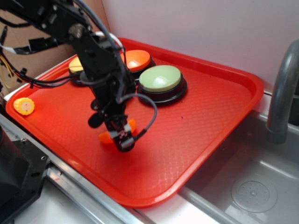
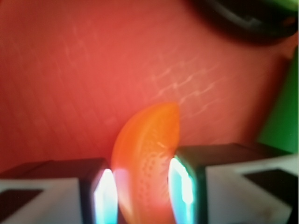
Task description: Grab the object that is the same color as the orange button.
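Note:
The small glossy orange wedge (image 1: 104, 137) sits between the fingers of my gripper (image 1: 122, 137) near the middle of the red tray (image 1: 219, 112). In the wrist view the wedge (image 2: 147, 149) fills the gap of the gripper (image 2: 142, 186), and both fingers press its sides. Whether it still touches the tray I cannot tell. The orange button (image 1: 138, 59), domed on a black base, stands at the tray's back, partly hidden by my arm.
A pale green-topped button (image 1: 160, 78) stands right of the orange one and a yellow-topped button (image 1: 76, 64) left of it. A small yellow corn piece (image 1: 24, 106) lies at the tray's left edge. A grey sink (image 1: 252, 186) and faucet (image 1: 280, 93) are at the right.

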Tool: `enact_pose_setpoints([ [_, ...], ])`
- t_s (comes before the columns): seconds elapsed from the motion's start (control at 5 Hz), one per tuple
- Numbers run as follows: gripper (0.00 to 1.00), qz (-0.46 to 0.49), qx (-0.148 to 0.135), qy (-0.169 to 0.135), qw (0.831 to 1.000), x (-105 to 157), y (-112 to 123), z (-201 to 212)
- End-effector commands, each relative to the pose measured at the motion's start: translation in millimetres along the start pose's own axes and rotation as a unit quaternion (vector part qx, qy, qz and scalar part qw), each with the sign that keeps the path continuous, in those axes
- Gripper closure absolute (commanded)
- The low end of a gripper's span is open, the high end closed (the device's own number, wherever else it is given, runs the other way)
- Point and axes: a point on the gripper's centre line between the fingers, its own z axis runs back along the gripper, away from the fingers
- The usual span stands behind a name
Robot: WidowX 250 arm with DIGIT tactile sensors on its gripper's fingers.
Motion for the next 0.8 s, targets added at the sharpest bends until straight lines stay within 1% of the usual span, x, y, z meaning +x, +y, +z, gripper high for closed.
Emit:
enact_pose_setpoints([
  [0.0, 1.0, 0.07, -0.019, -0.025, 0.997, 19.2, 14.7, 47.3],
  [0.2, 1.0, 0.131, -0.023, -0.014, 0.991, 16.1, 28.2, 72.8],
  [0.4, 1.0, 0.191, -0.019, 0.002, 0.981, 9.5, 44.8, 101.5],
  [0.6, 1.0, 0.249, 0.009, -0.007, 0.968, 0.1, 63.7, 129.9],
])
